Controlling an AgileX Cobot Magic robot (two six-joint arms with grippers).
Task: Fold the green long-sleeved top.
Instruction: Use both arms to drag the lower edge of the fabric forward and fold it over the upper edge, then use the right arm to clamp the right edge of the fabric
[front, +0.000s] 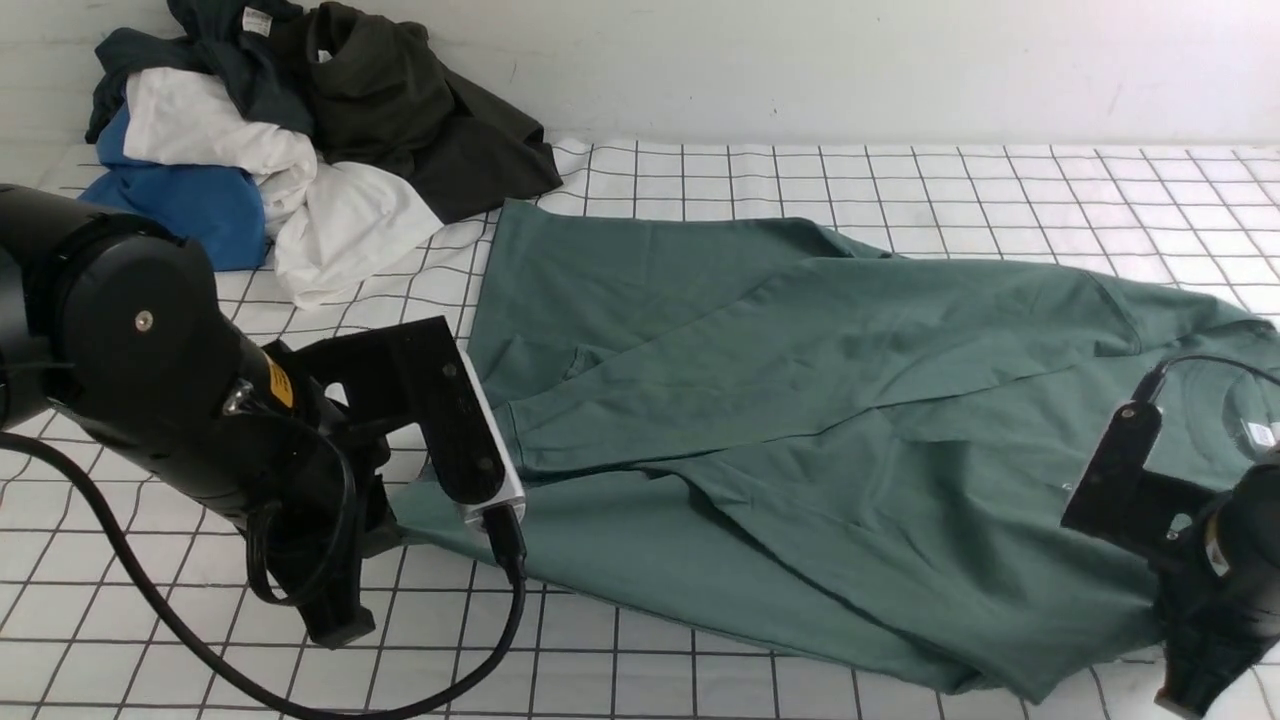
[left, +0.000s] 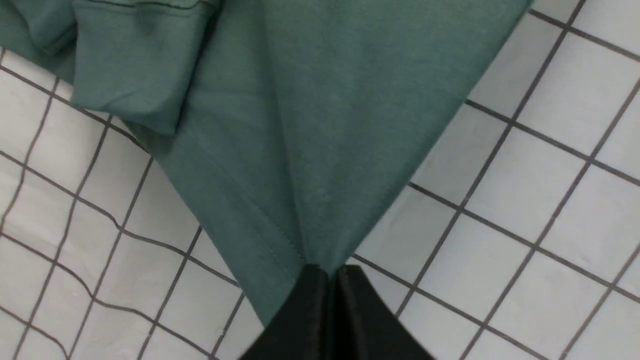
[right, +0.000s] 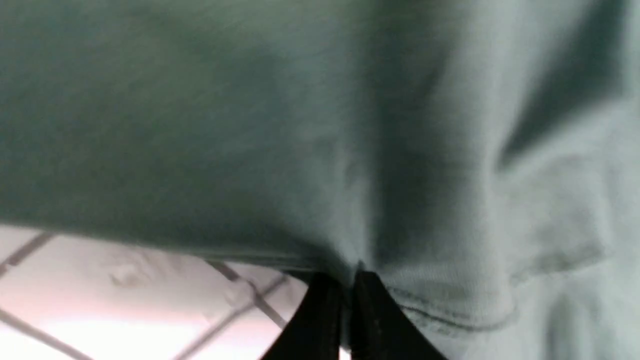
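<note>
While both arms sit low at the near side, the green top (front: 800, 400) lies spread over the middle and right of the surface (front: 900, 180), a white cloth ruled with thin dark grid lines. Fabric is a matte, soft knit in muted sea-green. The outline is irregular, with long diagonal folds running from the far left corner toward the near right and one sleeve laid across the body. The collar (front: 1245, 410) is at the right end, ribbed, with a small white label inside.

Left pincer (left: 329, 272): black fingers pressed together on a corner of the top's hem. The cloth fans out from the grip in a taut wedge with a sharp crease up its middle, and a stitch line runs along the hem edge beside the grip. A sleeve end (left: 130, 70) with a seamed cuff lies folded beyond, overlapping the body fabric.

Right pincer (right: 348, 277): fingers pinched together on a stitched edge of the top. The fabric puckers at the grip, and the view is soft with blur. Grid cloth shows past that edge.

Far left corner of the surface holds a crumpled heap: dark olive garment (front: 400, 110), white garment (front: 330, 220), blue garment (front: 190, 205). The olive hem reaches close to the top's far corner; contact cannot be told.
</note>
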